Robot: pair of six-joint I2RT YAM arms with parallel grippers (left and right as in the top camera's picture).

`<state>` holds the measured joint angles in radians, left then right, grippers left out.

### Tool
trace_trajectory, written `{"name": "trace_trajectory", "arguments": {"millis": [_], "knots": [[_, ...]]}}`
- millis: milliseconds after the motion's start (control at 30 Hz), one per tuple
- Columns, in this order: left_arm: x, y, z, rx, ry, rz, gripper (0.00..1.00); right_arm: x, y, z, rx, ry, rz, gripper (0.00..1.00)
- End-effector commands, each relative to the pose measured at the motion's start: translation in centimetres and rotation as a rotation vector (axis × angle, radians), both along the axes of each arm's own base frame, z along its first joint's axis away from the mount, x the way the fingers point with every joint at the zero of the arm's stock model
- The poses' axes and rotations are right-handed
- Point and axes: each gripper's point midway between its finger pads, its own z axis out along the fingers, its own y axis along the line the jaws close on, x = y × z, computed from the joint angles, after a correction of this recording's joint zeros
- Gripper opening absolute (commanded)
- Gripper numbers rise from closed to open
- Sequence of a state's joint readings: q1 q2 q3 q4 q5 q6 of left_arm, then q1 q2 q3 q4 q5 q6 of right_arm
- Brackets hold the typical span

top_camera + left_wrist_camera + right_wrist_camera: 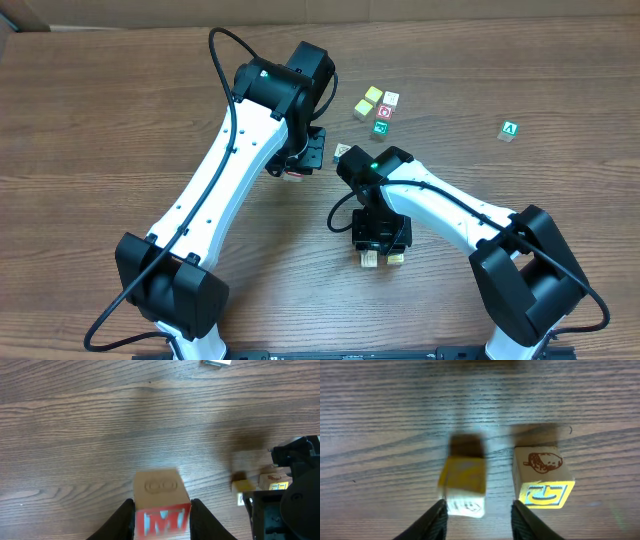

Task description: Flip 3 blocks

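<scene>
M block (162, 512): red M face toward the wrist cam, tan embossed face up, well above the table (100, 120) a bit left of centre. Left gripper (162, 505) is clenched on it, fingers (122, 520) flush vs both side faces, no gap seen. Bare wood ahead of it and out to the left edge, so plenty of room there.

Yellow-faced block (464, 482): blurred, pose unclear, lying between the fingers (432, 520) of the right gripper (479, 505). That gripper is released: jaws wider than the block, w/ a clear gap on the side toward the acorn block (542, 477). Acorn block sits just outside that finger, apart from the yellow one, acorn pic up, yellow face w/ blue print toward the cam. Overhead, both poke out below the gripper, near the table's front.

Slash block (343, 152) sits between the two grippers, tight vs the right arm. Cluster of five cubes (380, 110) lies further back. Green A cube (510, 130) sits alone, well off to the right.
</scene>
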<state>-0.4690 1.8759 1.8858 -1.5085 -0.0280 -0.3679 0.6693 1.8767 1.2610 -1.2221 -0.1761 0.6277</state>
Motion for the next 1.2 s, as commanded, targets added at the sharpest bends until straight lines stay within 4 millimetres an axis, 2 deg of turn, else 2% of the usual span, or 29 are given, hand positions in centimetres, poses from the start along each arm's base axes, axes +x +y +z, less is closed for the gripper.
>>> {"name": "trace_trajectory", "arguments": {"millis": [0,200,367,467,567,767,833,1000,1033,1067,1167], "knots": [[0.2,0.4,0.0,0.012,-0.004,0.023,0.29,-0.3,0.2,0.4,0.010,-0.002,-0.001,0.45],[0.2,0.4,0.0,0.010,-0.006,0.023,0.30,0.4,0.4,0.8,0.024,-0.015,-0.005,0.45],[0.1,0.2,0.0,0.004,-0.002,0.021,0.29,2.3,-0.2,3.4,0.051,-0.023,0.001,0.46],[-0.1,0.2,-0.2,0.007,0.006,0.025,0.29,3.2,-0.1,4.9,0.135,-0.008,0.019,0.46],[-0.5,0.4,-1.1,0.015,0.032,0.035,0.31,4.1,-0.6,5.8,0.198,0.002,0.020,0.47],[-2.6,-1.0,-5.2,-0.020,0.129,-0.007,0.33,5.9,-4.7,6.1,0.207,0.010,-0.044,0.48],[-3.8,-1.8,-6.7,-0.043,0.176,-0.036,0.36,6.8,-6.5,6.0,0.197,-0.002,-0.085,0.48],[-5.9,-1.5,-10.3,-0.007,0.230,-0.037,0.37,8.7,-11.8,5.7,0.131,-0.033,-0.220,0.50],[-5.9,-1.5,-11.2,-0.008,0.225,-0.029,0.37,9.0,-12.9,5.6,0.116,-0.041,-0.244,0.58],[-5.8,-1.4,-12.0,-0.007,0.216,-0.019,0.36,9.3,-13.8,5.5,0.104,-0.050,-0.266,0.99],[-4.4,-1.2,-14.4,-0.009,0.133,0.006,0.35,9.7,-16.0,5.4,0.079,-0.062,-0.318,1.00]]}}
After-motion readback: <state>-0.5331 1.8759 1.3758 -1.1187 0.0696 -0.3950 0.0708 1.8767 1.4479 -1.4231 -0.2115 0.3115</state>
